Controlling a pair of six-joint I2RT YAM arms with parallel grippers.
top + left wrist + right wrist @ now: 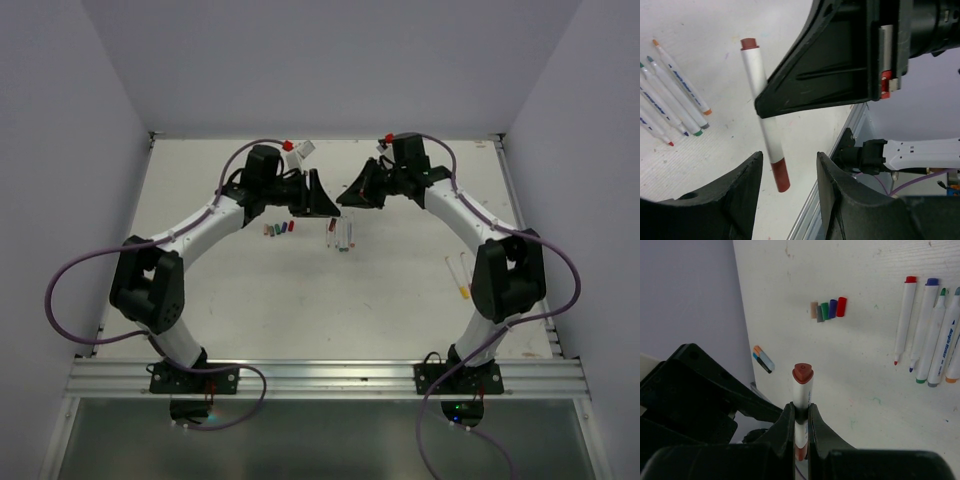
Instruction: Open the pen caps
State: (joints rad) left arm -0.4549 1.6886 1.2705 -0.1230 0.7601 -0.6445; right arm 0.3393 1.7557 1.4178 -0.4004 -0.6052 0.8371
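Left wrist view: you are seeing the left gripper (789, 157) with its jaws standing spread. The brown cap (780, 176) of a white pen (756, 70) is hanging in the gap between them, touching neither finger as far as this view shows. The right gripper (801, 414) is pinching that pen at mid-barrel, jaws pressed onto it, and holding it above the table (865, 400). The upper brown part (803, 374) is its end plug. Five loose pen caps (827, 310) are lying in a tight row on the table, side by side: tan, grey, green, blue, red. Uncapped pens (930, 330) are lying together, apart from that row, showing tips in red, blue, green, grey and orange. Blue lettering is running along their barrels, too small for you to read with confidence. A small orange, blue and black item (762, 358) is lying near the table edge; you cannot tell what it is.
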